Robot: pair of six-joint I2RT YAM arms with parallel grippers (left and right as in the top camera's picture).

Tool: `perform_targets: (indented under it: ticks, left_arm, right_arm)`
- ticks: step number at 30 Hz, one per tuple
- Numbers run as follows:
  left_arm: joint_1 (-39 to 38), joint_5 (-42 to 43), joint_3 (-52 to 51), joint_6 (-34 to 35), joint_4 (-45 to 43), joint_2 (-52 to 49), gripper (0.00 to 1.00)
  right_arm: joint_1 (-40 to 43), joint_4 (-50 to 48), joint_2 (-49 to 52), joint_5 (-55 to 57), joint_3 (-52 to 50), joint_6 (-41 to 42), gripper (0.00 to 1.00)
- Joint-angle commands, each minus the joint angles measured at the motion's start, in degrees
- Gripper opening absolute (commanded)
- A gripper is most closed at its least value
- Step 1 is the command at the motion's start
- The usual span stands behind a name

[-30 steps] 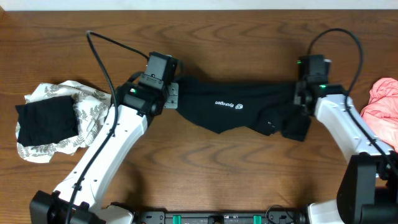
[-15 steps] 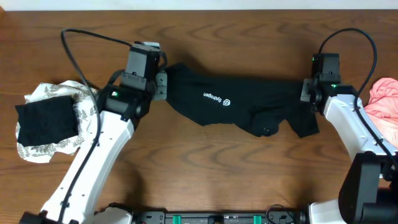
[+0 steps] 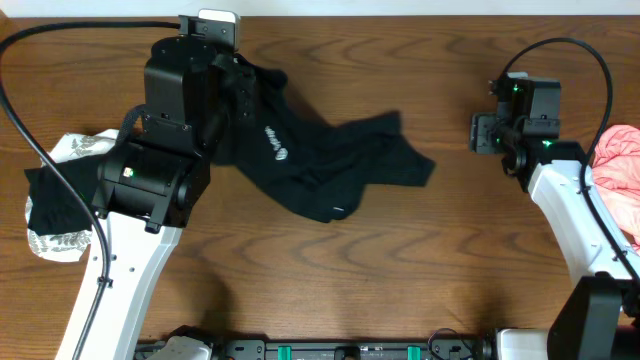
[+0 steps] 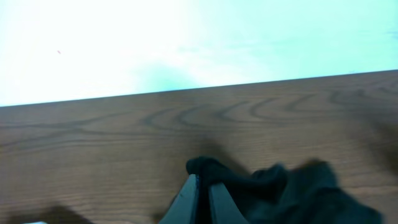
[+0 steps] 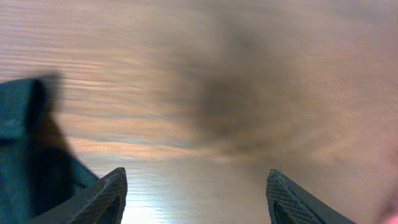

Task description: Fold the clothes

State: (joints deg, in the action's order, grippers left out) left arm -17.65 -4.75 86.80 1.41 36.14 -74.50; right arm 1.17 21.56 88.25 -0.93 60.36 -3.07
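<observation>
The black shirt (image 3: 320,165) hangs crumpled from the raised left end effector over the middle of the worktop (image 3: 400,290), its small white lettering facing up. Its left end is drawn toward the far-left corner. There the left end effector (image 4: 200,194) is clenched on a bunch of the dark fabric, fingers pressed together near the worktop's far edge. The shirt's other end trails rightward and stops short of the right end effector (image 3: 482,133), which stands apart from it with jaws wide, grasping nothing. The right wrist view shows a blurred dark patch of cloth at its left edge. Farther out, a white leaf-print cloth (image 3: 75,150) with a black piece (image 3: 60,195) on it lies at the left edge. A pink garment (image 3: 615,160) lies at the right edge.
</observation>
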Motion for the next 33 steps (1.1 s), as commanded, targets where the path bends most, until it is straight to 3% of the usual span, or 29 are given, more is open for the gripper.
perform_targets:
  ticks: [1, 6, 19, 23, 27, 33]
  left_arm:
    - [0.4, 1.6, 1.4, -0.8, -0.1, 0.8, 0.06]
    - [0.1, 5.3, 3.1, -0.8, -0.2, 2.7, 0.06]
    - [-7.3, 5.2, 5.7, -0.7, 3.8, 8.3, 0.06]
    - [-9.5, 5.2, 10.6, -1.0, 5.3, 9.6, 0.06]
    - [-11.7, 5.9, 17.6, -3.2, 7.1, 9.9, 0.06]
    - [-13.6, 6.9, 24.6, -5.9, 7.1, 9.9, 0.06]
  right_arm:
    - [-0.1, -1.0, -1.2, -21.6, 1.1, -4.8, 0.65]
    - [-2.1, -2.3, -0.3, -28.5, 1.1, -4.7, 0.67]
    - [-11.8, -14.2, 7.6, -23.6, 1.1, 4.9, 0.7]
    - [-12.5, -17.3, 9.2, -25.6, 1.1, 4.7, 0.72]
    - [-12.5, -21.0, 9.1, -34.8, 1.2, 2.1, 0.72]
    - [-12.6, -19.3, 9.1, -37.9, 1.1, -0.3, 0.72]
